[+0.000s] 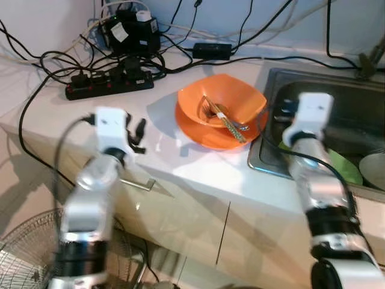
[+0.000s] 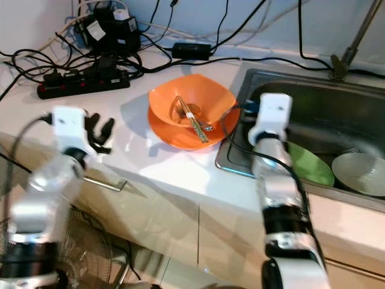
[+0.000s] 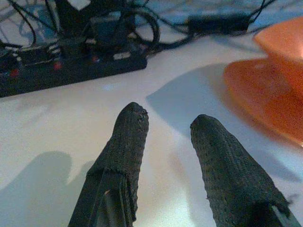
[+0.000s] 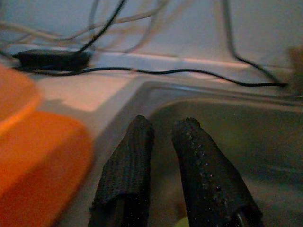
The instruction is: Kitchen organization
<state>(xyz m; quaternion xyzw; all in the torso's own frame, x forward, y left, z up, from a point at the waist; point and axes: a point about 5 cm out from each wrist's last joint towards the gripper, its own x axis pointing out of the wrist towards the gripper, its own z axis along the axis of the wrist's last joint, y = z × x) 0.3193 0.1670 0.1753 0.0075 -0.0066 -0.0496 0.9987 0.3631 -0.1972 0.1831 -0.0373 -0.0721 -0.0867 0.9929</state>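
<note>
An orange bowl (image 1: 231, 96) sits on an orange plate (image 1: 195, 133) on the white counter, with chopsticks (image 1: 232, 127) and a fork (image 1: 210, 108) lying in it. To its right is the steel sink (image 1: 263, 161), which holds a green plate (image 2: 314, 167) and a pale bowl (image 2: 361, 173). My left gripper (image 3: 168, 118) hovers open over bare counter, left of the orange plate, with nothing between its fingers. My right gripper (image 4: 163, 122) hangs over the sink's left edge, beside the orange plate, its fingers a narrow gap apart and empty.
A black power strip (image 1: 108, 85) and a tangle of cables and adapters (image 1: 129, 30) lie along the back of the counter. A faucet base (image 2: 338, 59) stands behind the sink. A floor fan (image 1: 24, 256) and a cabinet handle (image 1: 135, 182) are below the counter edge.
</note>
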